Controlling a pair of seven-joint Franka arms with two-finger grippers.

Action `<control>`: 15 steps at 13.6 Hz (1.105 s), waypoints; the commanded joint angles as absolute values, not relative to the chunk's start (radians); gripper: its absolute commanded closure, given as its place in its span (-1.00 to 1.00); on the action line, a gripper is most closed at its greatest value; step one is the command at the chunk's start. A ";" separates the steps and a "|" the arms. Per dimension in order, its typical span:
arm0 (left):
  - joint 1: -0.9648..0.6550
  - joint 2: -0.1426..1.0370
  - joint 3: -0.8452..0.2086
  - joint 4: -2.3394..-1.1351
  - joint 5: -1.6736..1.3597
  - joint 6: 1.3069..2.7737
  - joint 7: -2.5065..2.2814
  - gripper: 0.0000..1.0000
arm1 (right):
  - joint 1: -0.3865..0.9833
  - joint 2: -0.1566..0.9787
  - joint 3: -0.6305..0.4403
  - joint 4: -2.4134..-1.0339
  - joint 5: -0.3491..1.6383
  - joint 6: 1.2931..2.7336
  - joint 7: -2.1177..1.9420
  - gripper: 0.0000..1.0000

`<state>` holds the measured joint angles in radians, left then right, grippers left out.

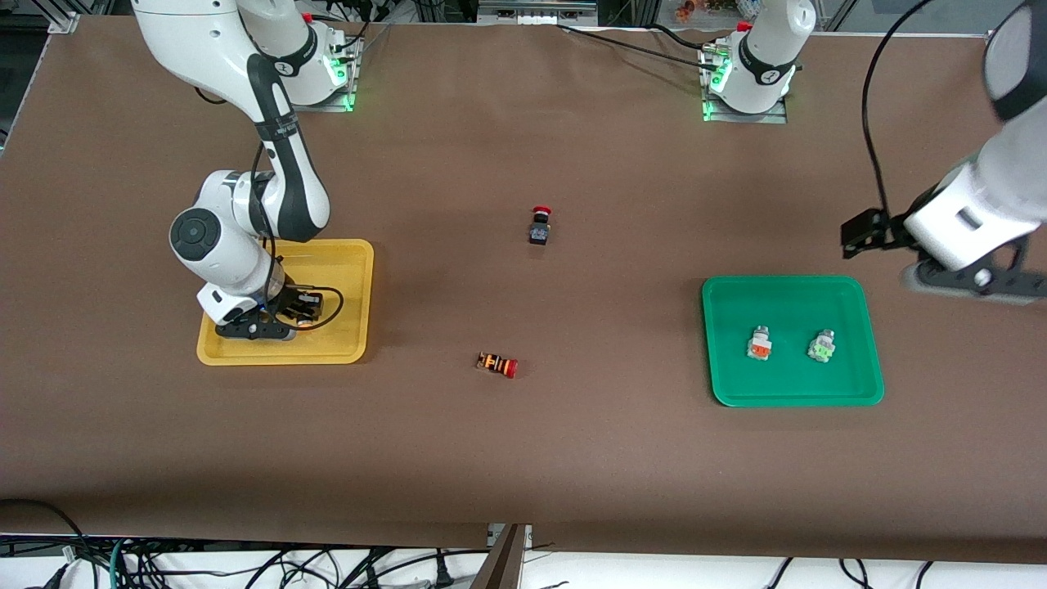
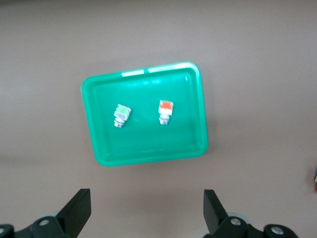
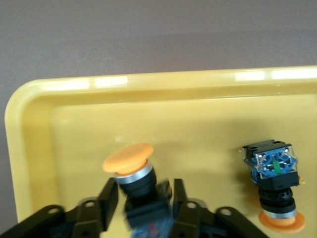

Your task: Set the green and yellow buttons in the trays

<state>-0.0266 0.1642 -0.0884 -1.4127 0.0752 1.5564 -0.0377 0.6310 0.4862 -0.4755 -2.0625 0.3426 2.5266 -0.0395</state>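
Observation:
My right gripper is low in the yellow tray. In the right wrist view its fingers stand slightly apart around a black button with a yellow-orange cap, which is blurred and tilted, with a gap on one side. A second black yellow-capped button lies on the tray floor beside it. The green tray holds two whitish buttons, one orange-faced and one green-faced. My left gripper hangs open and empty over bare table beside the green tray.
A black switch with a red mushroom cap stands mid-table. An orange-striped switch with a red cap lies nearer the front camera, between the trays. Brown table cover lies all round both.

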 commanded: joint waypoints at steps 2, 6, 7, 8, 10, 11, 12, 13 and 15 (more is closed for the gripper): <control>-0.048 0.007 -0.032 -1.618 0.049 1.654 -0.075 -1.00 | 0.630 0.416 -0.495 -2.071 0.367 2.520 -0.066 -0.95; -0.051 0.025 -0.038 -1.574 0.037 1.580 -0.075 -1.00 | 0.591 0.414 -0.567 -1.840 0.365 2.159 -0.072 -0.94; -0.051 0.023 -0.037 -1.572 0.037 1.574 -0.075 -1.00 | 0.557 0.419 -0.568 -1.775 0.364 2.076 -0.080 -0.94; -0.051 0.025 -0.037 -1.572 0.037 1.574 -0.077 -1.00 | 0.530 0.419 -0.568 -1.725 0.364 2.015 -0.101 -0.94; -0.051 0.023 -0.038 -1.572 0.037 1.574 -0.077 -1.00 | 0.511 0.419 -0.569 -1.633 0.361 1.901 -0.110 -0.94; -0.051 0.025 -0.038 -1.572 0.038 1.574 -0.077 -1.00 | 0.488 0.419 -0.571 -1.591 0.351 1.838 -0.117 -0.94; -0.048 0.025 -0.037 -1.572 0.038 1.574 -0.074 -1.00 | 0.439 0.426 -0.569 -1.545 0.353 1.785 -0.142 -0.94; -0.048 0.025 -0.037 -1.572 0.038 1.574 -0.074 -1.00 | 0.375 0.442 -0.568 -1.523 0.362 1.748 -0.200 -0.94; -0.049 0.025 -0.038 -1.572 0.051 1.574 -0.075 -1.00 | 0.263 0.469 -0.566 -1.496 0.373 1.743 -0.355 -0.94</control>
